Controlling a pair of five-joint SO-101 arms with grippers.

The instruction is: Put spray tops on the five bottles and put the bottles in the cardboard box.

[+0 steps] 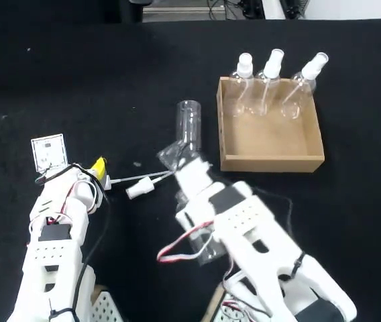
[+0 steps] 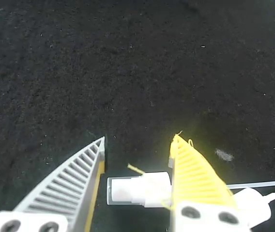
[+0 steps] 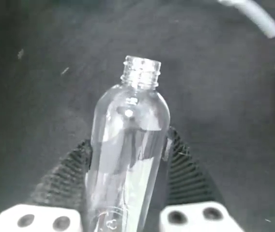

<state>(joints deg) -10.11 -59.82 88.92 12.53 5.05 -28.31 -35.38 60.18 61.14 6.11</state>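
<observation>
My left gripper (image 2: pixel 139 140) is open low over the black table, its grey and yellow fingers on either side of a white spray top (image 2: pixel 137 189) lying crosswise between them; a small gap shows at the grey finger. A second spray top (image 1: pixel 140 190) lies just to its right, tube pointing right. My right gripper (image 3: pixel 130 140) is shut on a clear uncapped bottle (image 3: pixel 128 125), neck pointing forward, seen in the high view near the table's middle (image 1: pixel 176 155). Another uncapped bottle (image 1: pixel 189 121) lies left of the cardboard box (image 1: pixel 271 161). Three bottles with spray tops (image 1: pixel 265 84) lean on the box's far wall.
A small white card (image 1: pixel 48 151) is fixed to the left arm. The box's near half is bare cardboard. Open black table stretches to the far left and behind the box.
</observation>
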